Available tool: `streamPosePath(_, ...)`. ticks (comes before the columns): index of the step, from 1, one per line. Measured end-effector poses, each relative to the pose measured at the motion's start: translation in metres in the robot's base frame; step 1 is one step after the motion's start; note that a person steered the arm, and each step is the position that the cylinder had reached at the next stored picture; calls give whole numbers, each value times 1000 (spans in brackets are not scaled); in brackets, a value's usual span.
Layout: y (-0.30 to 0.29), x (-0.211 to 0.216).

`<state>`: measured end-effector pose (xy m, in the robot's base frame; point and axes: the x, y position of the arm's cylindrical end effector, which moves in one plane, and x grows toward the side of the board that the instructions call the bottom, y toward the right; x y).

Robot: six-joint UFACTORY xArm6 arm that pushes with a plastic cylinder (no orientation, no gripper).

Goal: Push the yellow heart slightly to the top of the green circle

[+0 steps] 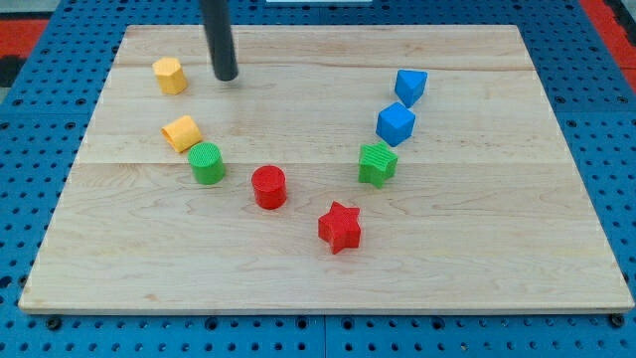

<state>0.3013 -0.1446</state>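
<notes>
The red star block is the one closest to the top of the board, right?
No. The camera view shows the red star block closest to the bottom of the wooden board. A yellow block and my tip sit near the top.

A pale wooden board (328, 268) lies on blue pegboard (30, 119).

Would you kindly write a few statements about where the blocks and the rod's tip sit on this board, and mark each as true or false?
1. My tip touches the green circle. False: it stands apart, nearer the view's top, right of the upper yellow block.
2. The yellow heart sits just up-left of the green circle. True.
3. The red star is the block nearest the view's bottom. True.
4. Both blue blocks lie on the view's left. False: they are on the right.
5. The red cylinder lies between the green circle and the red star. True.
</notes>
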Motion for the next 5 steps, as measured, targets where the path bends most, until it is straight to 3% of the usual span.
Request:
streamPosePath(1, -56, 41)
streamPosePath(2, -134, 44)
streamPosePath(3, -129, 120)
streamPosePath(4, -88, 141)
streamPosePath(5, -48, 121)
